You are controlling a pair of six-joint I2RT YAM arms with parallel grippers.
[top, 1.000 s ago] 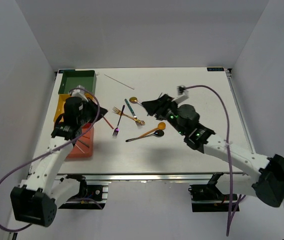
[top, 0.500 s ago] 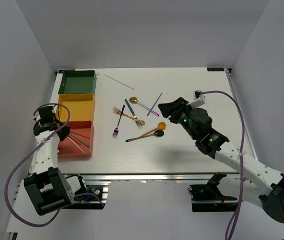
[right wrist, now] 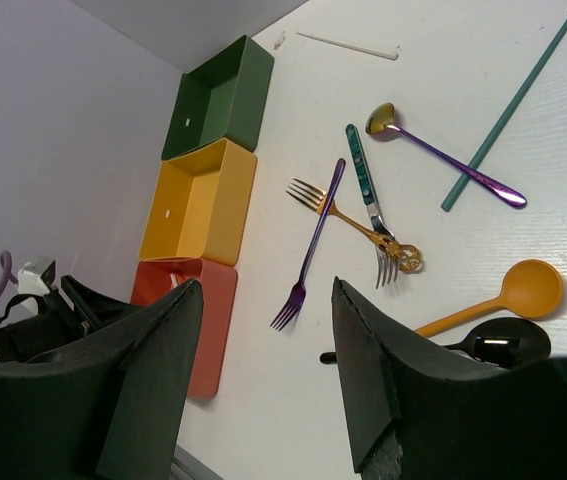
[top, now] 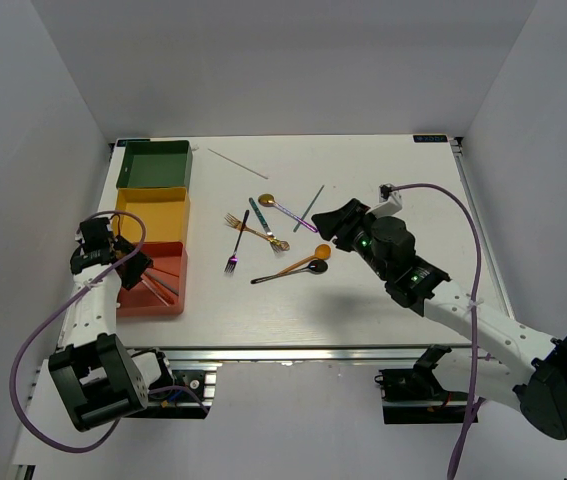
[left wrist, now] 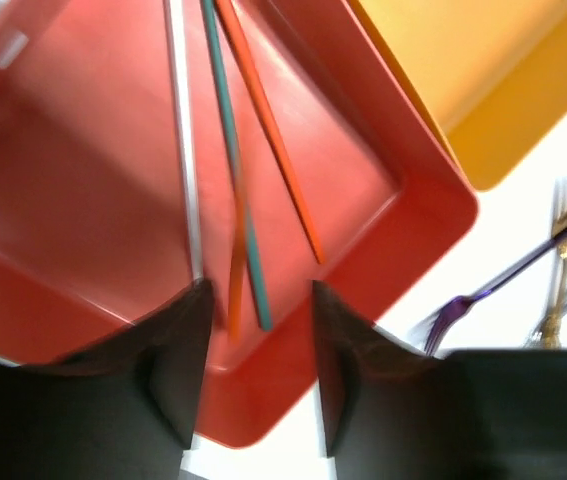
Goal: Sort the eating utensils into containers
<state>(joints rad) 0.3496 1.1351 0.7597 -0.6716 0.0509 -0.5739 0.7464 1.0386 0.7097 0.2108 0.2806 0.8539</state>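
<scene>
Three trays stand in a column at the left: dark green [top: 153, 165], yellow [top: 151, 213] and orange-red [top: 163, 300]. The orange-red tray [left wrist: 83, 160] holds a white [left wrist: 181, 140], a teal [left wrist: 231, 170] and an orange chopstick [left wrist: 273, 140]. My left gripper [top: 135, 266] is open and empty over that tray's left part. On the table lie a purple fork [top: 237, 242], a gold fork [top: 253, 231], a teal-handled fork [top: 263, 218], a purple-handled spoon [top: 288, 212], a teal chopstick [top: 309, 208], an orange spoon [top: 298, 264], a black spoon [top: 288, 274] and a white chopstick [top: 238, 163]. My right gripper [top: 325, 225] is open and empty just right of them.
The left wall runs close beside the trays. The table's near edge lies just below the orange-red tray. In the right wrist view the purple fork [right wrist: 313, 245] and the orange spoon [right wrist: 503, 300] lie ahead of the open fingers.
My left arm has swung off the trays to the left edge, then edged back toward the orange-red tray. My right gripper has backed away right from the utensils, then crept slightly back.
</scene>
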